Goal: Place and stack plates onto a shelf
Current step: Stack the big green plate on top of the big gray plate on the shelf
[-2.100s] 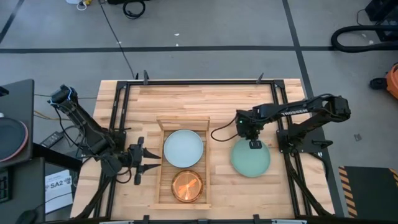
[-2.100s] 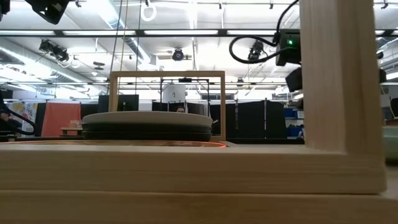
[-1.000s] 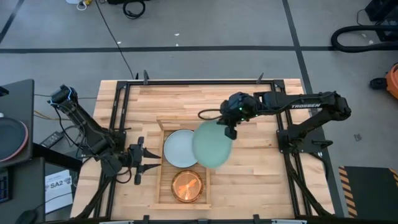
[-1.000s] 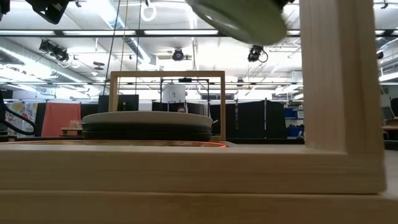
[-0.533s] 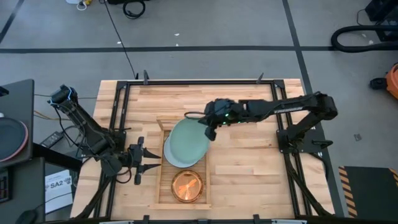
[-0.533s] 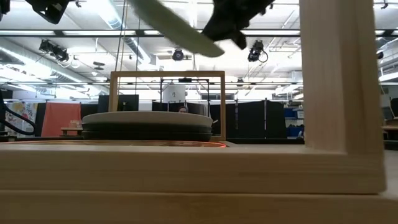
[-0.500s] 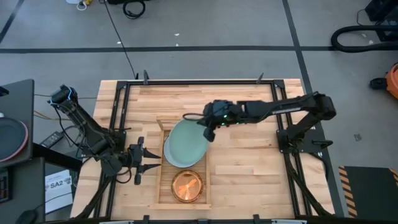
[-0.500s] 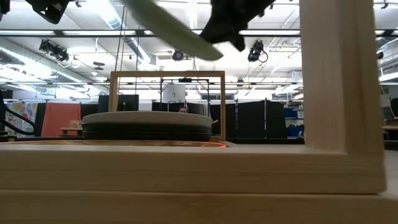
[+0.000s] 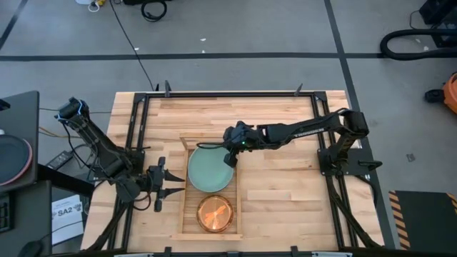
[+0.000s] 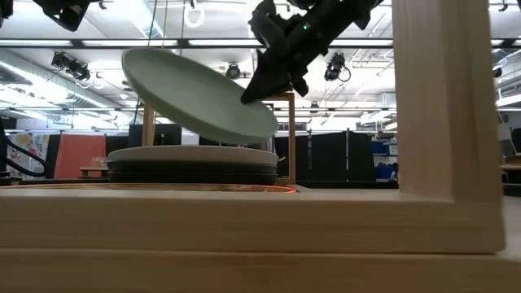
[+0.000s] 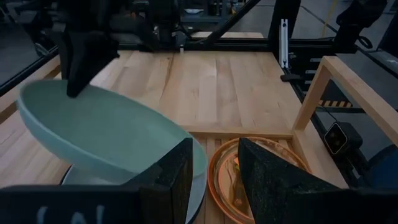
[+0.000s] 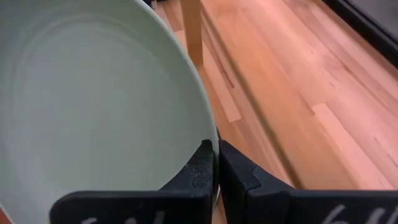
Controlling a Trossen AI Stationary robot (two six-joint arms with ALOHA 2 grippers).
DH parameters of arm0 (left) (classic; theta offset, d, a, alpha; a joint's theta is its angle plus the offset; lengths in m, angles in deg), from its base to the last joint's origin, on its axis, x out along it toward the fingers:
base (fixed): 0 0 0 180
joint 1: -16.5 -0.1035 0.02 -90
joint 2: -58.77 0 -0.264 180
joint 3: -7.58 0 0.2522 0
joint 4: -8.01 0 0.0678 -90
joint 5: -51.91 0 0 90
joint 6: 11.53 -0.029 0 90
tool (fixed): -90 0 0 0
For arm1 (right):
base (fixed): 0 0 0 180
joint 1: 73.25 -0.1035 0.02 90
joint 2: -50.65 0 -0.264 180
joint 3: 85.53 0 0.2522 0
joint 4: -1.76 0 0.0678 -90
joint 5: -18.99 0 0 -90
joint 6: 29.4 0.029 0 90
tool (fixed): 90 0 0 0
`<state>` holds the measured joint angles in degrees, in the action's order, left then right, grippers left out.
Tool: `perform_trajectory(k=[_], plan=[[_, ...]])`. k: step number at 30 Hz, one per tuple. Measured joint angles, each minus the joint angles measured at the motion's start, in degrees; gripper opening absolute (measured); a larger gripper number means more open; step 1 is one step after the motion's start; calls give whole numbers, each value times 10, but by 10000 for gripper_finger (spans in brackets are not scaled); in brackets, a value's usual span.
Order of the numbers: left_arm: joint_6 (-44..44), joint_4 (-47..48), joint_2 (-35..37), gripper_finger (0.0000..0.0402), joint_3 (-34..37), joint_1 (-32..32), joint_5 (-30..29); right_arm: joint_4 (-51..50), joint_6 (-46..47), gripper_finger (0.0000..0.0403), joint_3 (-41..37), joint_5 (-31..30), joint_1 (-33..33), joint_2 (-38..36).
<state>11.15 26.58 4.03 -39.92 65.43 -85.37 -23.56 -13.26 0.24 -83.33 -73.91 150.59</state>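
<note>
1. Progress, as I judge it: the larger plates are almost all in. My right tool (image 9: 230, 158) is clamped on the rim of the mint green plate (image 9: 210, 170) and holds it tilted over the stack of larger plates (image 10: 193, 163) in the far half of the shelf (image 9: 182, 187), its low edge close to the top of that stack; I cannot tell whether they touch.
2. Stack contents: the low view shows a pale plate on top with darker plates beneath. I cannot count them exactly from here.
3. Near half of the shelf: the orange plate (image 9: 214, 213) lies flat there. It is translucent, and I cannot tell whether other small plates sit under it.
4. Bench (image 9: 285, 200): no loose plates show on the bare planks around the shelf, so I judge the mint green plate to be the last one left to set down and release.
5. My left tool (image 9: 161, 187) waits at the left edge of the bench, just beside the shelf, fingers partly apart and empty.
6. Writing: white letters show on the right arm, too small to read. A sheet on the floor by the left arm's base reads "SA2" (image 9: 64, 211).
</note>
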Motion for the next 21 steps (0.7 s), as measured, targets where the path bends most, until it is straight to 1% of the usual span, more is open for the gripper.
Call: perform_trajectory(k=[7, 15, 21], plan=[[0, 1, 0, 135, 0, 0, 0, 2, -29, 17, 0, -1, 0, 7], [0, 1, 0, 135, 0, 0, 0, 4, -32, 37, 0, 3, 0, 10], [0, 3, 0, 135, 0, 0, 0, 4, -32, 38, 0, 4, 0, 10]])
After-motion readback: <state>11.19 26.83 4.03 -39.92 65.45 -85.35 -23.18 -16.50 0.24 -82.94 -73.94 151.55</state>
